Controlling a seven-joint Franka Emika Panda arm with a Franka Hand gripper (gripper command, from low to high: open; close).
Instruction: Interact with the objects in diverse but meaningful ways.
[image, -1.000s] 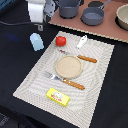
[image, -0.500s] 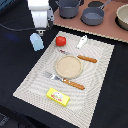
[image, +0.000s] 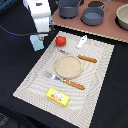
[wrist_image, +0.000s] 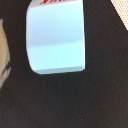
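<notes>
The arm's white head hangs right over the pale blue carton (image: 37, 43), which sits on the dark surface (image: 107, 95) just off the striped mat (image: 95, 75), near the tomato (image: 60, 41). Wrist cam shows the carton (wrist_image: 55, 40) filling the frame, but no fingers visible, though the tool (image: 39, 37) is released. Risk imo: if it drops off-center, 1 finger lands on the edge and tips the carton, maybe knocking it into the tomato.
</notes>
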